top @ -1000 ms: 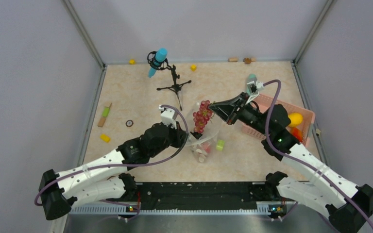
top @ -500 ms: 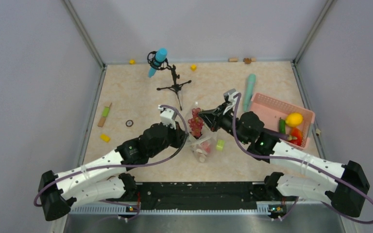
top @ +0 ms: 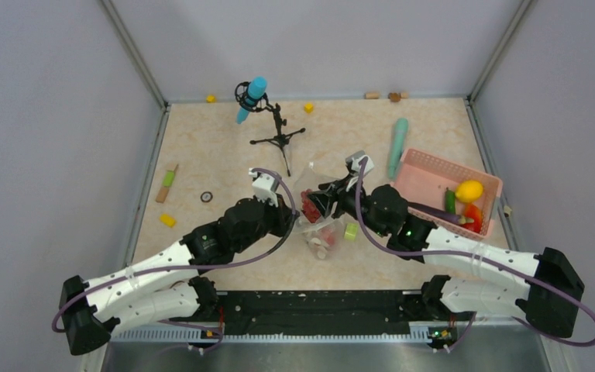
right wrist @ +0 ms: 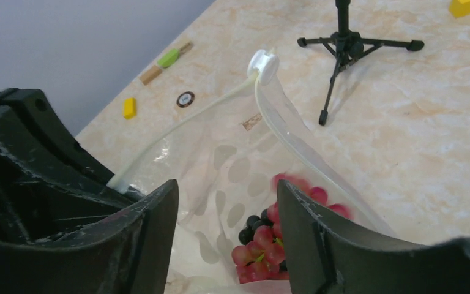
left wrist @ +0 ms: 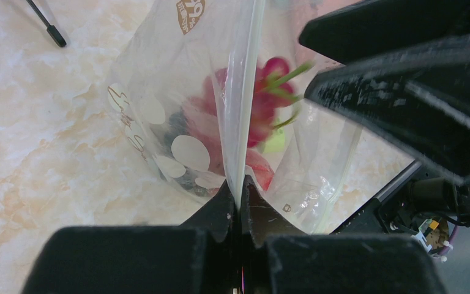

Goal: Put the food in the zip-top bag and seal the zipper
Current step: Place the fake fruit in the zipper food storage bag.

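The zip-top bag [top: 322,235], clear with white dots, stands open mid-table. My left gripper [top: 296,220] is shut on its rim [left wrist: 239,184] and holds the mouth up. The zipper [right wrist: 180,127] runs to a white slider [right wrist: 263,65]. My right gripper [right wrist: 226,190] hangs open just above the mouth [top: 319,203]. The grape bunch [right wrist: 262,246] lies inside the bag below its fingers, free of them, and shows red through the plastic [left wrist: 262,107]. More food sits in the pink basket [top: 434,164]: a lemon [top: 470,190], a green vegetable [top: 451,201] and red and orange pieces [top: 473,218].
A lime-green cylinder [top: 351,231] lies right beside the bag. A microphone on a small tripod [top: 276,128] stands behind it. A teal stick [top: 397,146] lies by the basket. Yellow blocks [top: 168,220] and small bits are scattered left and along the back wall.
My right gripper carried the grape bunch a short way left and down into the bag mouth, then opened. The grapes now lie inside the bag. The left gripper kept its hold.
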Available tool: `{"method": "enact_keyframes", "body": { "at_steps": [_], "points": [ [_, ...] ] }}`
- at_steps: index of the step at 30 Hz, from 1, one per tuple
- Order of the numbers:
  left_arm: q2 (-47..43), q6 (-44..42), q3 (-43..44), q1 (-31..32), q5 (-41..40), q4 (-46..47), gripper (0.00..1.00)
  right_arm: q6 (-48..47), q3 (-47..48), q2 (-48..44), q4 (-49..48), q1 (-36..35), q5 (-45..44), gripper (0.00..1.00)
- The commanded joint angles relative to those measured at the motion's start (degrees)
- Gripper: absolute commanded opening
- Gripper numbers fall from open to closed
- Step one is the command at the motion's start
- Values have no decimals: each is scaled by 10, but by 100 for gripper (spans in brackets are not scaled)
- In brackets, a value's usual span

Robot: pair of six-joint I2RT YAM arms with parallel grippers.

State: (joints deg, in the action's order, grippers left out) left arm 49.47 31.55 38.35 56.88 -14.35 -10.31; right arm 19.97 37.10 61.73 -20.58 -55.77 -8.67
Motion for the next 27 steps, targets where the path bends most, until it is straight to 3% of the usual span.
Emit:
{"method": "enact_keyframes", "body": {
  "at_steps": [1, 2, 3, 6, 7, 18, 27],
  "points": [
    [-9, -1, -3, -1, 3, 25, 0, 2, 26, 16, 4, -8, -37, 61],
    [-9, -1, -4, -1, 3, 25, 0, 3, 29, 13, 14, -8, -42, 63],
    [-9, 0, -4, -2, 3, 25, 0, 3, 31, 11, 20, -8, -43, 76],
    [-8, 0, -3, -1, 5, 25, 0, 0, 33, -5, 37, -8, -37, 97],
    [-8, 1, -4, -1, 5, 25, 0, -3, 32, -10, 41, -8, -38, 99],
    [10, 3, 0, -2, 6, 26, 0, 10, 79, -90, 196, 21, -107, 99],
    [4, 5, 0, -2, 6, 24, 0, 128, 104, -110, 367, 268, -63, 99]
  ]
}}
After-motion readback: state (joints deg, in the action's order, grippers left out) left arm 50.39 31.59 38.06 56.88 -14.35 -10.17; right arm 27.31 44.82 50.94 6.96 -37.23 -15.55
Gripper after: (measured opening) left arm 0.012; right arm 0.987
